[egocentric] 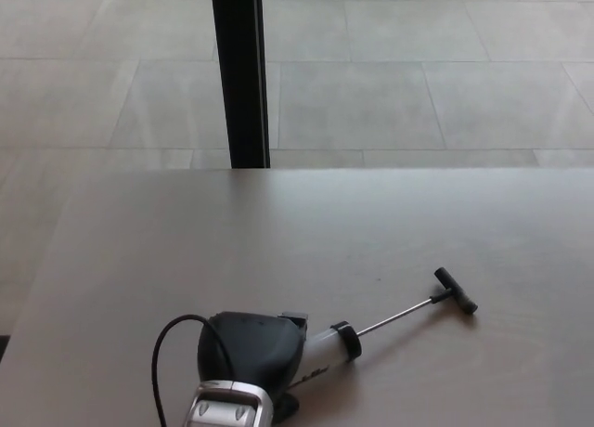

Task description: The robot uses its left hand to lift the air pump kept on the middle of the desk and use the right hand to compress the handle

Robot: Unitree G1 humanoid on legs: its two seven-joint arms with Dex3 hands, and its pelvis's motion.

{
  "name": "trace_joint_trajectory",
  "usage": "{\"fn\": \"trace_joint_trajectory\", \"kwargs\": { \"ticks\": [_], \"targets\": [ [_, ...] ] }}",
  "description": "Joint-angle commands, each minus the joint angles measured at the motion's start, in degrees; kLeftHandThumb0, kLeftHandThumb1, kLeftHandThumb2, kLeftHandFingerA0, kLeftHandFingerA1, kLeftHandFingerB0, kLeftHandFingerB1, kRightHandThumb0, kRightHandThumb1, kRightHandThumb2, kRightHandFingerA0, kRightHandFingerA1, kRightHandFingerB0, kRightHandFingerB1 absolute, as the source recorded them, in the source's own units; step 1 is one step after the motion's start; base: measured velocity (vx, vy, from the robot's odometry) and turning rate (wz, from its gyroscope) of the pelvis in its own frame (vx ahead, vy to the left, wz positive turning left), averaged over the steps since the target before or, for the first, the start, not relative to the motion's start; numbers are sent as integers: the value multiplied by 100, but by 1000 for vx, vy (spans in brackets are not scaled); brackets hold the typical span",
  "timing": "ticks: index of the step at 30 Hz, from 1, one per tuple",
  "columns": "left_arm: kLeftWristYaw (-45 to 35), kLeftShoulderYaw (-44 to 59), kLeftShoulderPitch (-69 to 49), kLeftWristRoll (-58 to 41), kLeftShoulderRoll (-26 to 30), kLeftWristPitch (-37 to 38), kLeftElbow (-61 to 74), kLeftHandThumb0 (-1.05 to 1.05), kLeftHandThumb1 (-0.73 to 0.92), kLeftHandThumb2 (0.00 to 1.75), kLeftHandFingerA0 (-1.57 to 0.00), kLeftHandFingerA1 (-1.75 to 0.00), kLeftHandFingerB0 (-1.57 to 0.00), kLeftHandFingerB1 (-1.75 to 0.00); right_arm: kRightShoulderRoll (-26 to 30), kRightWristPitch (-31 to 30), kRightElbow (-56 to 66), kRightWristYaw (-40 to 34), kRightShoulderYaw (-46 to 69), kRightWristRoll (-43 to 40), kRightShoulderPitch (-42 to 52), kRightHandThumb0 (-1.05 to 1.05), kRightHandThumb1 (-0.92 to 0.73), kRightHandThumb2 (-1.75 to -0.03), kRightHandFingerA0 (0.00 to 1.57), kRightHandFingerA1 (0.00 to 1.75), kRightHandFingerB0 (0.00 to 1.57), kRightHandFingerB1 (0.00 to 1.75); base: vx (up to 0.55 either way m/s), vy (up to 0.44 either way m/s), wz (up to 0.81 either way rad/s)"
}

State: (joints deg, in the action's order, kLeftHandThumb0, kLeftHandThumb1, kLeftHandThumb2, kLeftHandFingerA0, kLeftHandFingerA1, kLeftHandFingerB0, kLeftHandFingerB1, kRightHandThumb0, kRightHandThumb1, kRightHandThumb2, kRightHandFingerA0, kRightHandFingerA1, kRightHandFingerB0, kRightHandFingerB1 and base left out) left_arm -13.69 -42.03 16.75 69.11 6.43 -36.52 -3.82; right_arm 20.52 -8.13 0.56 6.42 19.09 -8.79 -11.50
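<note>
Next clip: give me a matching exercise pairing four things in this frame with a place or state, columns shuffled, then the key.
Things:
1. left hand
2. pump handle
3. black post
4. pump rod

Descriptions:
A. T-shaped, at the far right end of the pump
B. standing beyond the desk's far edge
C. wrapped around the pump barrel
D. thin, extended out of the barrel

Pairs: 1-C, 2-A, 3-B, 4-D

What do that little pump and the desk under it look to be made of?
The air pump seems to have a clear plastic barrel you can partly see through, a thin shiny rod that looks like metal, and a matte black T-handle, probably plastic. The desk looks like pale, matte wood laminate with faint grain.
</note>
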Motion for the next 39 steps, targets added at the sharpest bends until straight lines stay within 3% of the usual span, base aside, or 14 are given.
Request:
{"fn": "trace_joint_trajectory", "kwargs": {
  "ticks": [1,5,6,8,10,11,12,17,20,24,27,31,37,39],
  "targets": [
    [-336,8,-158,350,76,-403,-282,-24,67,63,-68,-147,-51,-61,41,5,59,-73,28,62,-8,-67,-88,-66,51,61,56,43,0,0,0],
    [21,150,-200,351,-36,-453,-409,-28,78,67,-71,-156,-57,-71,33,-2,77,-48,41,37,7,-67,-88,-66,49,60,53,43,0,0,0],
    [525,343,-295,83,-71,-227,-397,-27,78,75,-74,-171,-66,-89,23,-14,81,-98,45,70,6,-66,-88,-66,48,56,52,42,0,0,0],
    [632,394,-345,111,-81,-183,-452,-27,82,78,-77,-175,-68,-104,8,-36,70,-106,21,87,10,-66,-88,-66,49,57,53,42,0,0,0],
    [902,505,-396,17,-110,-55,-510,-29,83,78,-77,-175,-68,-107,-5,-45,67,-101,24,70,12,-65,-88,-66,49,59,54,42,0,0,0],
    [1193,605,-525,-187,-33,259,-448,-30,76,81,-95,-175,-68,-109,-10,-67,62,-101,-7,101,46,-65,-89,-67,50,57,56,42,0,0,0],
    [1480,646,-610,-268,45,506,-435,-28,77,86,-81,-175,-71,-122,1,-53,36,-61,-26,106,77,-65,-90,-67,50,55,55,43,0,0,0],
    [1622,691,-699,-288,108,752,-409,-31,78,86,-82,-175,-71,-119,-4,114,-158,-8,-81,132,98,-65,-89,-67,52,54,55,44,0,0,0],
    [1879,818,-725,-543,138,1122,-320,-25,68,103,-88,-175,-71,-120,-57,-56,-69,-97,-110,118,20,-63,-87,-66,56,57,63,45,0,0,0],
    [2199,861,-700,-688,164,1481,-425,-26,63,107,-87,-175,-73,-110,-61,-56,-107,-81,-139,115,-54,-64,-87,-66,57,58,61,45,0,0,0],
    [2106,899,-726,-832,156,1581,-382,-24,66,105,-81,-175,-66,-126,-128,-107,-134,-110,-169,85,-117,-64,-87,-66,58,62,61,45,0,0,0],
    [2614,939,-649,-1007,316,2215,-437,-15,59,108,-78,-175,-61,-156,-184,-131,-99,-132,-241,107,-161,-63,-87,-66,58,62,61,45,0,0,0],
    [2674,1068,-555,-1200,454,2595,-215,-15,63,108,-77,-175,-63,-150,-256,-127,-190,-92,-304,92,-248,-64,-88,-66,57,61,58,44,0,0,0],
    [3063,1198,-416,-1374,598,3136,-154,-8,59,112,-78,-175,-62,-162,-265,-242,-189,-91,-423,171,-346,-70,-91,-67,50,54,46,40,0,0,0]
  ]
}}
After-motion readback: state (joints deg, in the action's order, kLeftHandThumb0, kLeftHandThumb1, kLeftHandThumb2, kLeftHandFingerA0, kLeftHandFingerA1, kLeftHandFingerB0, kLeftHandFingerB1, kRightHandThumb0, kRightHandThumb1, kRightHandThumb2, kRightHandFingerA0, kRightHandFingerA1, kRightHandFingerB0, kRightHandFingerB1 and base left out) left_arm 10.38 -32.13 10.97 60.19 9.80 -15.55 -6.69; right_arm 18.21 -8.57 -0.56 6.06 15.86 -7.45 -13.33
